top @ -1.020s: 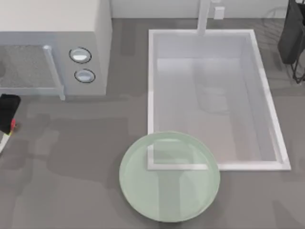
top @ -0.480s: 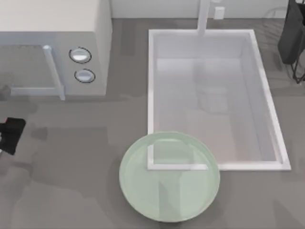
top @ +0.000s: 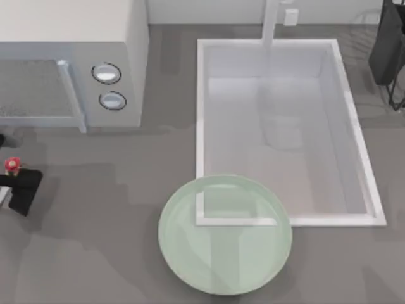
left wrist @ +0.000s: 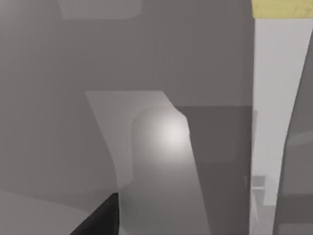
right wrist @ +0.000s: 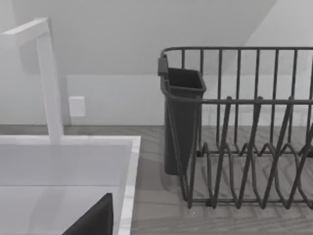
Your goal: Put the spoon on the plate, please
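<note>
The pale green round plate (top: 224, 234) lies at the front middle of the table, overlapping the sink's near left corner. At the far left edge the spoon shows its red tip (top: 11, 164), just behind my dark left gripper (top: 22, 190); the rest of it is mostly hidden. In the left wrist view the spoon's white handle (left wrist: 274, 122) runs very close past the camera and ends in a yellow band. Whether it is held or lies beneath the gripper I cannot tell. My right gripper (top: 387, 44) is out of the top view, facing the dish rack from the front.
A white rectangular sink basin (top: 357, 136) with a tap (top: 271, 22) fills the middle right. A microwave (top: 76, 38) with two knobs stands at the back left. A dark wire dish rack (right wrist: 244, 127) with a cup holder is at the back right.
My left gripper has moved toward the front and slightly right along the left edge. The spoon's red tip, hidden half a second ago, shows again just behind the gripper. The right arm has not moved.
</note>
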`<state>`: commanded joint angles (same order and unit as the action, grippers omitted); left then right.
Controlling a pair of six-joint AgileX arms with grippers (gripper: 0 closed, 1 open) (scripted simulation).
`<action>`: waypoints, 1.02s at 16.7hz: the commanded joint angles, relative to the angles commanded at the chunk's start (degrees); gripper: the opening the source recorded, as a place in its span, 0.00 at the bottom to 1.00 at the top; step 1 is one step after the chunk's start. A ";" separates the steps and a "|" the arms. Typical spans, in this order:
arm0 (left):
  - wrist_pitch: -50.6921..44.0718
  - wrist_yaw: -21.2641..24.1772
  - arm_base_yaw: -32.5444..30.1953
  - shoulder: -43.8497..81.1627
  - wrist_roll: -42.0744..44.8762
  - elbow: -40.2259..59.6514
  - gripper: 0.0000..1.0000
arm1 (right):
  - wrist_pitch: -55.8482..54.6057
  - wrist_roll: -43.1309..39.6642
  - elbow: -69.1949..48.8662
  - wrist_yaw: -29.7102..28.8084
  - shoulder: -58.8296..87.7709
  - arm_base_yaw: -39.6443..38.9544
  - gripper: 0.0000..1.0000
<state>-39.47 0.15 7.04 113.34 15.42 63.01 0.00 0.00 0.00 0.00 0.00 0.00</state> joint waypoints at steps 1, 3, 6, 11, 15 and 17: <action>0.13 0.00 -0.02 0.23 0.00 0.18 1.00 | 0.00 0.00 0.00 0.00 0.00 0.00 1.00; 0.13 0.00 -0.02 0.23 0.00 0.18 1.00 | 0.00 0.00 0.00 0.00 0.00 0.00 1.00; 0.13 0.00 -0.02 0.23 0.00 0.18 0.85 | 0.00 0.00 0.00 0.00 0.00 0.00 1.00; 0.13 0.00 -0.02 0.23 0.00 0.18 0.47 | 0.00 0.00 0.00 0.00 0.00 0.00 1.00; 0.13 0.00 -0.02 0.23 0.00 0.18 0.17 | 0.00 0.00 0.00 0.00 0.00 0.00 1.00; 0.13 0.00 -0.02 0.23 0.00 0.18 0.02 | 0.00 0.00 0.00 0.00 0.00 0.00 1.00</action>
<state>-39.34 0.15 7.02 113.56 15.41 63.19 0.00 0.00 0.00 0.00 0.00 0.00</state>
